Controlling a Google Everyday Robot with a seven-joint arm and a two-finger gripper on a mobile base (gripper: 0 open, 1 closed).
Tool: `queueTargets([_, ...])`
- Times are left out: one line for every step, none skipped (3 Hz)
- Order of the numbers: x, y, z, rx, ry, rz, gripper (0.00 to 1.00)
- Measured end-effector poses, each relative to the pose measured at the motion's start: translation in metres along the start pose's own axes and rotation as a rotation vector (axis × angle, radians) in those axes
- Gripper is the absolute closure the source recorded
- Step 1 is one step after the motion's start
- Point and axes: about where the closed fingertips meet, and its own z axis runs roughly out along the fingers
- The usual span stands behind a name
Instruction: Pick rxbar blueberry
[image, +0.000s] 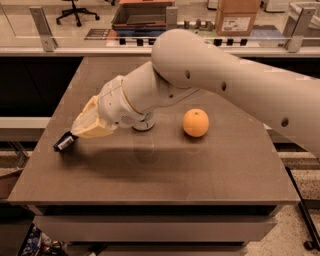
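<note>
Rxbar blueberry (65, 142) spotted at gripper (76, 135) tip, near table (150, 180) left edge. Gripper is shut, holding it.

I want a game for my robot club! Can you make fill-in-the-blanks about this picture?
The round fruit is an ____. The rxbar blueberry is near the ____ of the table. Of fruit and bar, the gripper is nearer the ____.
Missing words: orange; edge; bar.
</note>
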Motion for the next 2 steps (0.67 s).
queueTargets([-0.019, -0.012, -0.005, -0.008, -0.022, -0.06, 1.0])
queueTargets([-0.03, -0.024, -0.014, -0.01, -0.061, -0.093, 1.0])
